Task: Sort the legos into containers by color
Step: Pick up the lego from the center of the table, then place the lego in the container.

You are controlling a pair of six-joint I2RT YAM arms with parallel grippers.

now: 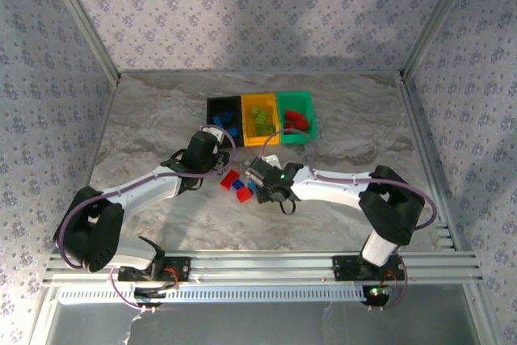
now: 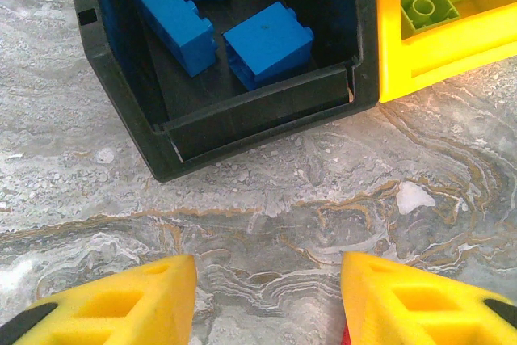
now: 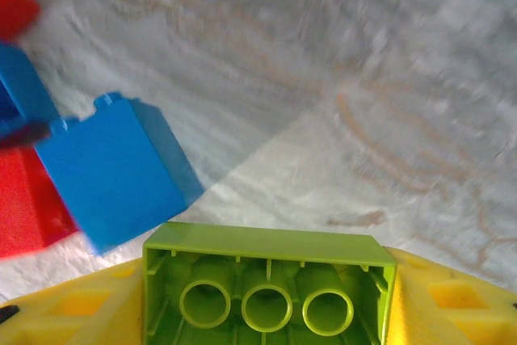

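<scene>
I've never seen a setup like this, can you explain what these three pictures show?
It is two robot arms bolted to a marble-look table, each ending in a two-finger gripper. The overhead picture looks down on both; the other two come from cameras on the wrists. The left gripper is open and empty, facing a black bin of blue bricks. The right gripper holds a lime-green brick. Loose red and blue bricks lie between the arms; a yellow bin and a green bin stand beside the black one.
</scene>
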